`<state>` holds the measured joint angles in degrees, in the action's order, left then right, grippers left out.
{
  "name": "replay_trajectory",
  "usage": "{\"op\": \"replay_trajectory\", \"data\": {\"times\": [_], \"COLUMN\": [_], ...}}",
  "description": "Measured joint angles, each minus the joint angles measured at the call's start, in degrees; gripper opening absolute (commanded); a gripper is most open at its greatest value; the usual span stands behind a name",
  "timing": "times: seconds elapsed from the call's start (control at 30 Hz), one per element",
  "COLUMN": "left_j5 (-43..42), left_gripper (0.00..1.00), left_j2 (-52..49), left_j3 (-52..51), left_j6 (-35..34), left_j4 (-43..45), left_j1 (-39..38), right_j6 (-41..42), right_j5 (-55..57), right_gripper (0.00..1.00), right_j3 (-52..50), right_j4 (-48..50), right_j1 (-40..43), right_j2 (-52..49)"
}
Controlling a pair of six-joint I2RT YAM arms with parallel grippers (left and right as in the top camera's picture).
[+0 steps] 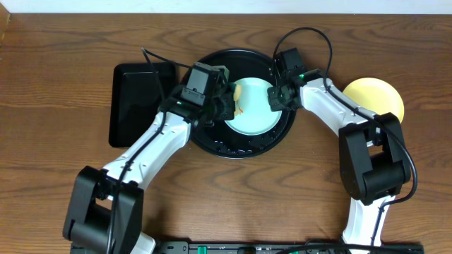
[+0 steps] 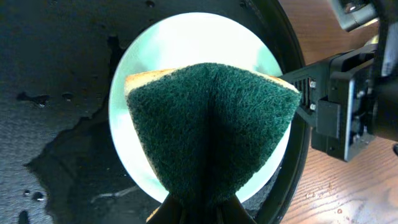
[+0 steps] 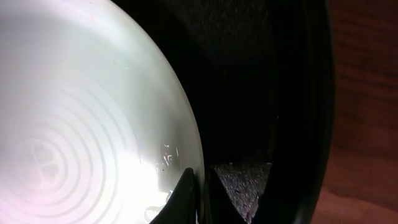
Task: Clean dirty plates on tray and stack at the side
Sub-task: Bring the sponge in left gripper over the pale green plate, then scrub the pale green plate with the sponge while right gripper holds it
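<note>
A pale mint-blue plate (image 1: 254, 107) lies about flat in the large round black tray (image 1: 244, 147). My right gripper (image 1: 277, 97) is shut on the plate's right rim; the right wrist view shows its upper side with the fingers (image 3: 198, 186) pinching the edge. My left gripper (image 1: 224, 104) is shut on a sponge with a green scouring face (image 2: 211, 124) and a yellow back, held over the plate's face (image 2: 186, 43). A pale yellow plate (image 1: 374, 97) lies on the table at the right. A second mint-blue plate is not in view.
A smaller rectangular black tray (image 1: 138, 102) lies left of the round tray. Water drops and a wet film cover the round tray's floor (image 2: 56, 124). Wooden table (image 1: 56, 85) all around.
</note>
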<state>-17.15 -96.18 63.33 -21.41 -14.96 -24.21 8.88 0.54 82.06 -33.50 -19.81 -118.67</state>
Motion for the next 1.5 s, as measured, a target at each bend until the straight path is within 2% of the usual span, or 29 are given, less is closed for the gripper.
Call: {"op": "replay_trajectory", "data": {"times": [0.13, 0.23, 0.37, 0.5, 0.6, 0.9, 1.5], "left_j5": [1.3, 2.0, 2.5, 2.6, 2.6, 2.5, 6.8], "left_gripper": [0.07, 0.08, 0.07, 0.08, 0.07, 0.07, 0.08], "left_j2": [-1.7, -3.2, -7.2, -10.7, -13.0, -21.3, -23.8], "left_j3": [0.1, 1.6, 10.7, 20.3, 23.5, 23.8, 23.5], "left_j6": [-2.0, -2.9, -3.0, -2.9, -2.8, -2.8, -2.8], "left_j4": [-1.4, -7.2, -17.6, -23.5, -23.2, -22.1, -19.1], "left_j1": [-0.9, -1.1, -1.2, -1.2, -1.4, -4.4, -5.6], "right_j6": [0.0, -0.1, -0.2, -0.2, -0.2, -0.2, -0.2], "right_j5": [-0.4, -0.6, -0.7, -0.8, -0.9, -0.9, -1.0], "right_gripper": [0.01, 0.01, 0.01, 0.01, 0.01, 0.01, 0.01], "right_j3": [0.0, 0.0, 0.0, 0.0, 0.0, 0.0, 0.0], "right_j4": [0.0, 0.0, 0.1, 0.1, 0.1, 0.1, 0.1], "right_j1": [0.0, 0.0, 0.0, 0.0, 0.0, 0.0, 0.0], "right_j2": [0.0, 0.0, 0.0, 0.0, 0.0, 0.0, 0.0]}}
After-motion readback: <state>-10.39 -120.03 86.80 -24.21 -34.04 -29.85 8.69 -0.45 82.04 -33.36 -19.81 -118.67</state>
